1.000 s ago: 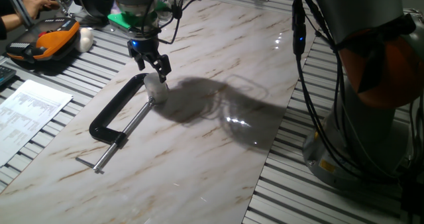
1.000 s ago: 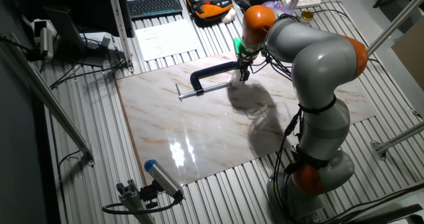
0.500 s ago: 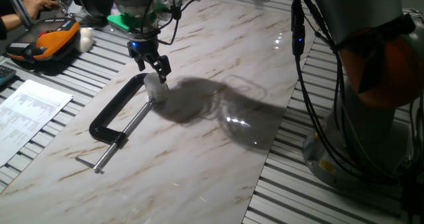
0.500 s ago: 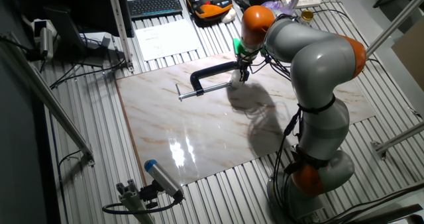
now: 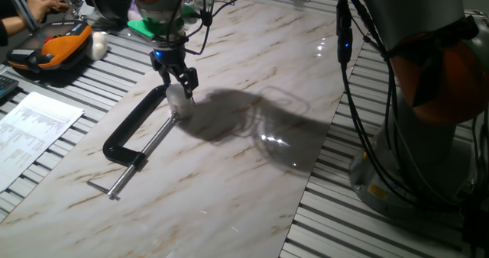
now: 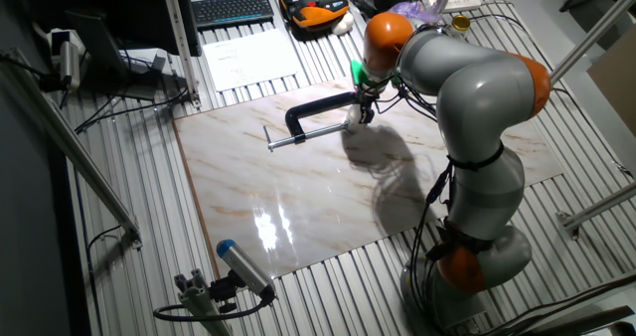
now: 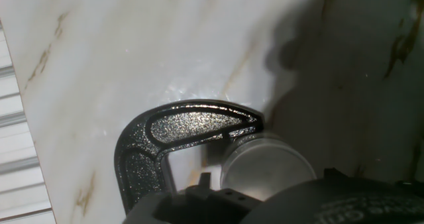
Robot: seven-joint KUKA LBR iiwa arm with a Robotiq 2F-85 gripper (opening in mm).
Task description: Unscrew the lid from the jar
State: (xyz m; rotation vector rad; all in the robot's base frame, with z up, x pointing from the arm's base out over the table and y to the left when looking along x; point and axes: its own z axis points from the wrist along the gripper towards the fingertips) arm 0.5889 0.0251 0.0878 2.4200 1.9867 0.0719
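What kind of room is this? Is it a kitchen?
No, it looks like a robot lab or workshop. A big robot arm works at a marble-topped table, with a black C-clamp, a keyboard and cables around.

Black C-clamp [image 5: 137,128] lying flat on the marble tabletop [image 5: 252,174], screw end pointing toward the near edge. Off on the slatted bench: printed paper [image 5: 30,132], orange case [image 5: 57,48] with a white lump [image 5: 99,44] beside it, keyboard [image 6: 234,8] behind.

marble tabletop [image 5: 252,174], black C-clamp [image 5: 130,132], jar [image 5: 180,105]
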